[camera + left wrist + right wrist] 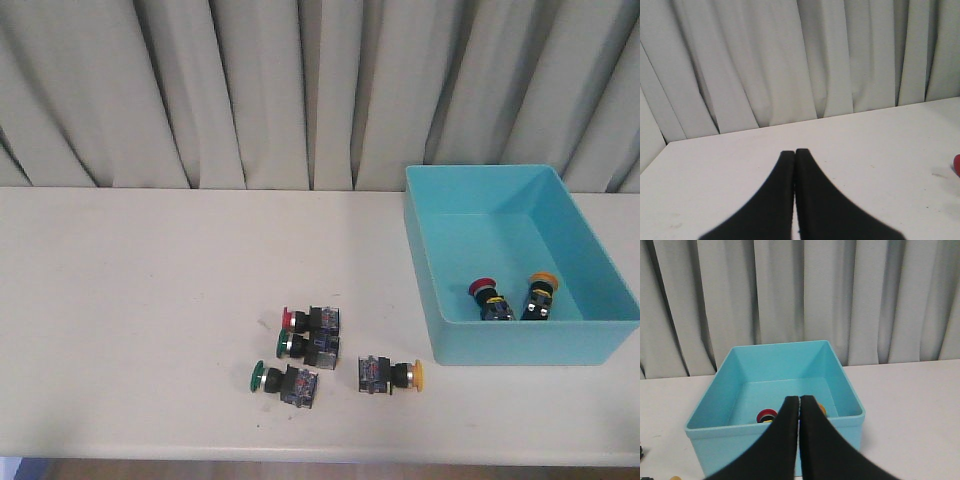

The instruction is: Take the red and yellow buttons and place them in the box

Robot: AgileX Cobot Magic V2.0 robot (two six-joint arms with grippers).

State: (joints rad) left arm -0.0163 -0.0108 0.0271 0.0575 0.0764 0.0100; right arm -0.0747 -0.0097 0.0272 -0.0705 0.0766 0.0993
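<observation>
Neither arm shows in the front view; only the wrist views show the left tool (794, 155) and right tool (799, 401), each with its fingers pressed together on nothing. The right wrist view half hides the red button (487, 298) and yellow button (539, 295) lying against the near wall of the box (600, 345), caps toward the far edge of the surface. Toward the near edge of the surface, beside two green buttons (285, 382), a red-capped button (312, 320) points left and a yellow-capped button (390, 374) points right, their long axes along that edge.

Left gripper (794, 152) fingers pressed together with nothing between, right gripper (799, 398) fingers likewise closed and empty
</observation>
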